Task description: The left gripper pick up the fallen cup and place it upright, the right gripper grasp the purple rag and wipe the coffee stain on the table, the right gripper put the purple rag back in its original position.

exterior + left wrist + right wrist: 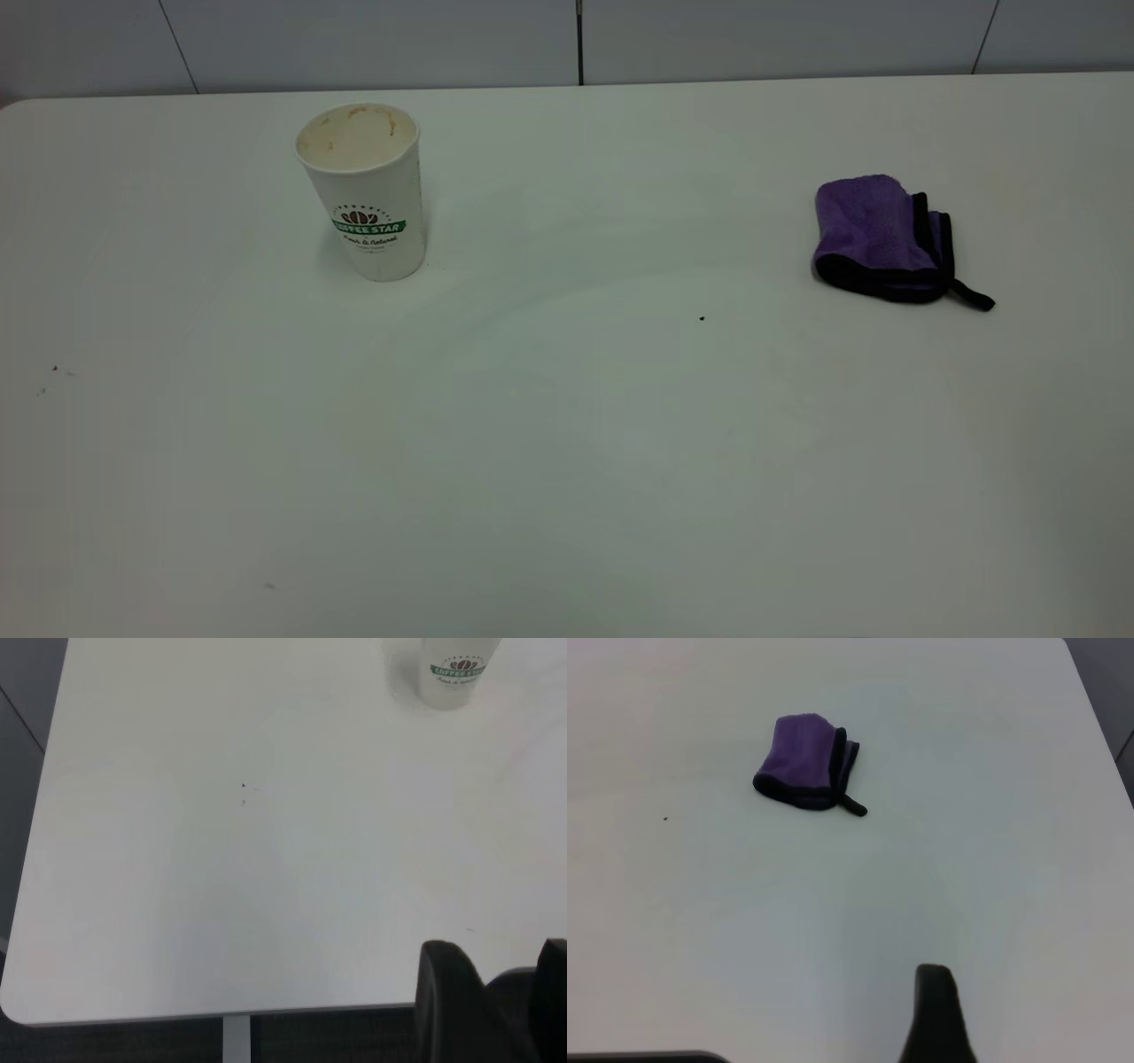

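Observation:
The cup stands upright at the back left of the table, logo facing the camera; it also shows in the left wrist view. The purple rag lies folded at the right, loop tab pointing right; it also shows in the right wrist view. No coffee stain shows, only tiny dark specks. My left gripper is partly closed, over the table's near edge, far from the cup. My right gripper shows only as a dark tip, well short of the rag. Neither gripper is in the exterior view.
A tiny dark speck lies mid-table, and faint specks lie at the left. The table's rounded corner and edge show in the left wrist view. A grey panelled wall runs behind the table.

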